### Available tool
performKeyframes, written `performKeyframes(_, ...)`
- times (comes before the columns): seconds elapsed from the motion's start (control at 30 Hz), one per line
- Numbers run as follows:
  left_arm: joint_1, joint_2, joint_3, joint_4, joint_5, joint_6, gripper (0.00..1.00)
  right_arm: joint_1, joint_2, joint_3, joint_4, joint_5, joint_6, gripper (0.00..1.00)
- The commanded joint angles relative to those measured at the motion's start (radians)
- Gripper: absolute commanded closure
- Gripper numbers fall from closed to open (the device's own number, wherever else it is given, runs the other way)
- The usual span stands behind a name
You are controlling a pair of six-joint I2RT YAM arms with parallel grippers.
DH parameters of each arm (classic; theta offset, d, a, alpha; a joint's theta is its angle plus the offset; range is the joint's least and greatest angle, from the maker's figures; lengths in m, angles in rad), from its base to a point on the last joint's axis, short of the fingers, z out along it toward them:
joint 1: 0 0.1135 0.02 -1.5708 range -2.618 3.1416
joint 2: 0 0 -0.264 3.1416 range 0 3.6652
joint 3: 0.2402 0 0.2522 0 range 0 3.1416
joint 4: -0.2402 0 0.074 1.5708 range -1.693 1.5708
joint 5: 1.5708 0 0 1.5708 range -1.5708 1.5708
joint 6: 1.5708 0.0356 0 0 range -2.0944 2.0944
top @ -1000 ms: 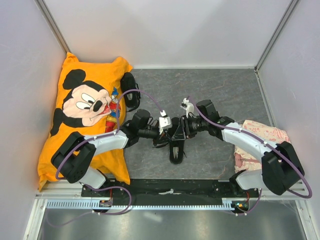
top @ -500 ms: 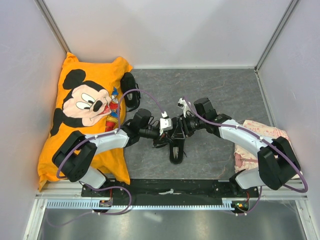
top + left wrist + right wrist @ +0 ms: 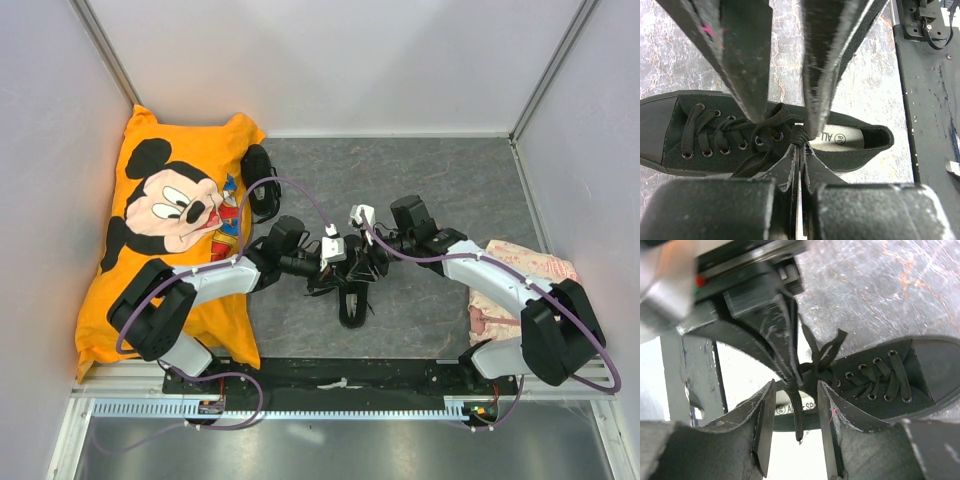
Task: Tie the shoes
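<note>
Right gripper (image 3: 796, 385) has widened, jaws half apart astride the lace (image 3: 798, 415) that left gripper (image 3: 799, 150) pinches; shoe (image 3: 670, 135) toes 12 o'clock, insole (image 3: 850, 141) reading "ALL", "38".

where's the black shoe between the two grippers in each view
top external: shoe at the centre of the picture, just below the left gripper.
left wrist: shoe lies across the lower middle, toe at left.
right wrist: shoe lies right of centre, toe at right.
shared landmark: the left gripper, shut on a lace by the eyelets.
</note>
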Motion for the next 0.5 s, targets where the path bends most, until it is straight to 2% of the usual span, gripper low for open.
performKeyframes(0.0,0.005,0.008,0.037,0.01,0.047,0.047,0.99,-0.003,0.0,0.03,-0.012,-0.1,-0.14,0.55)
performKeyframes(0.23,0.009,0.011,0.033,0.021,0.064,0.045,0.98,-0.003,0.023,0.026,-0.015,-0.108,-0.168,0.54)
performKeyframes(0.47,0.009,0.012,0.033,0.024,0.071,0.045,0.98,-0.002,0.054,0.038,-0.006,-0.102,-0.165,0.59)
